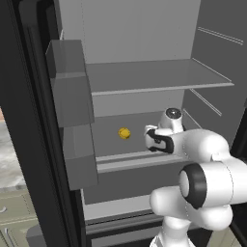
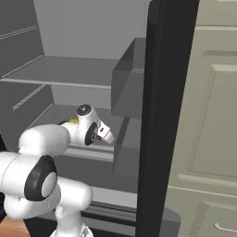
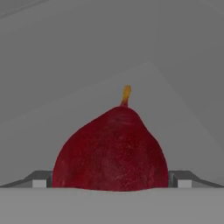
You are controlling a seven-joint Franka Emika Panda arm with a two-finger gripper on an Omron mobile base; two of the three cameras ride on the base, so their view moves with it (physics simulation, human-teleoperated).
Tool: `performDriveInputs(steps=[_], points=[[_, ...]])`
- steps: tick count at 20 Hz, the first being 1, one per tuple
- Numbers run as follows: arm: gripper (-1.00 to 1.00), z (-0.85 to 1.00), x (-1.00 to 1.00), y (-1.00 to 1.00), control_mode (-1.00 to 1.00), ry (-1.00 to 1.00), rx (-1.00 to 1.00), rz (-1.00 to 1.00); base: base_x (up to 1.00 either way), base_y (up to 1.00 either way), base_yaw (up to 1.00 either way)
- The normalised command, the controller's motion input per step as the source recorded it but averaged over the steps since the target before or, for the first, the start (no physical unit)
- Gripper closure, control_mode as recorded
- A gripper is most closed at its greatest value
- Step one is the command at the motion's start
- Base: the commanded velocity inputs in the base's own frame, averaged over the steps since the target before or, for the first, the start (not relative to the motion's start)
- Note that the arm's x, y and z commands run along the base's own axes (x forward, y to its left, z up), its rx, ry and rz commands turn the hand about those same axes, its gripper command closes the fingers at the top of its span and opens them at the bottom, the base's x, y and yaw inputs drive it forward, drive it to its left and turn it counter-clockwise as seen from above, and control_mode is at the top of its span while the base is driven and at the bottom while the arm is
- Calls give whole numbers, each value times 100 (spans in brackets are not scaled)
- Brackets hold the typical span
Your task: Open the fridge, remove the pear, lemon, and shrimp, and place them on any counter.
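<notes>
Hand view: the dark-red, yellow-stemmed pear (image 3: 111, 151) sits directly ahead, held between the wide-spread gripper (image 3: 111, 183) fingertips, stem pointing up in this view.

We see our white arm (image 1: 202, 183) rising from the base, bending at a bulky dark-ringed elbow and reaching forward and slightly down, with the forearm stretched level ahead of us. The wrist (image 2: 88, 127) is turned so the hand points away from the base cameras, a round dark cap on top of it. Seen from the hand, our tool (image 3: 111, 183) stands with its jaws spread wide, one grey fingertip (image 3: 40, 180) low at the left and the other low at the right.
</notes>
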Motion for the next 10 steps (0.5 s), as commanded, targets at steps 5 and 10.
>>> performDriveInputs(steps=[5,10], points=[[100,-13,20,0,-100,0,0,0,0,0,0],[100,-2,2,0,-100,0,0,0,0,0,0]])
